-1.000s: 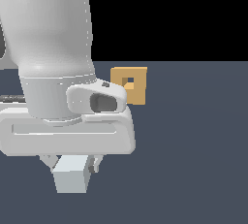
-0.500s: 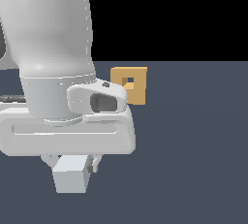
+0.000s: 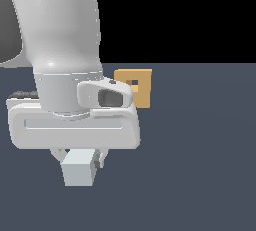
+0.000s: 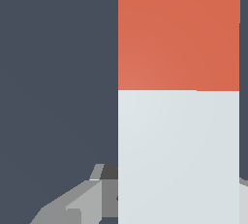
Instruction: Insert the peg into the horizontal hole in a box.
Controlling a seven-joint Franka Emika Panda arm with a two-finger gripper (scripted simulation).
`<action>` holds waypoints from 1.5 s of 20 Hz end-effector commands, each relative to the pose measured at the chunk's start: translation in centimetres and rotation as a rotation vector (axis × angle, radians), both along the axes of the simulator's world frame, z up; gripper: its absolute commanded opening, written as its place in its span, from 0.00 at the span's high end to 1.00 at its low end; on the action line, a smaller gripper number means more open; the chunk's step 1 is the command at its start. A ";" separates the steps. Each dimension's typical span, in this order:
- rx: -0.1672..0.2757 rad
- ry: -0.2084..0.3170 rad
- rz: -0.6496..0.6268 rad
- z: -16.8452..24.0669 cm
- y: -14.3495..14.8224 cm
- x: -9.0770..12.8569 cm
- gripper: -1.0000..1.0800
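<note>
Room: dark surface [image 3: 200, 150] lies bare across the exterior view's right, open from the box to the frame edge.
Box: the tan box [image 3: 142, 92] stands upright on the surface at its far edge, its face toward the camera; the arm's housing overlaps the side of it at the exterior view's left.
Hole: the hole [image 3: 134, 82] shows as a small square dark opening in the box's face, partly masked by the housing.
Arm: the white arm [image 3: 60, 35] fills the exterior view's left, wrist pointing down, its broad hand body level above the surface.
Fingers: the gripper [image 3: 80, 161] is clenched on the peg, the fingers [image 3: 59, 155] pressed against its sides.
Peg: the peg [image 3: 78, 169] hangs under the hand, near the camera and well apart from the box; only its pale end face shows here.
Wrist view: the peg [image 4: 178, 136] runs lengthwise, pale near the hand, red-orange at the far end.
Hidden: the peg's red end is cut off by the wrist frame; whether the peg touches the surface cannot be told.
</note>
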State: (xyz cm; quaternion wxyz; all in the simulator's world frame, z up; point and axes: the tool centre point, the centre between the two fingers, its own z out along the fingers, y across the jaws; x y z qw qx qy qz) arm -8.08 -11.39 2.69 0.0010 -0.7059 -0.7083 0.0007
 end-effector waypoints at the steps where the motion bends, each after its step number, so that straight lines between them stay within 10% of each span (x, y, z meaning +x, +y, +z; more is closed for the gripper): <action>1: 0.000 -0.003 -0.008 0.5 1.2 0.3 1.00; 30: -0.001 -0.002 -0.181 6.8 21.4 6.8 1.00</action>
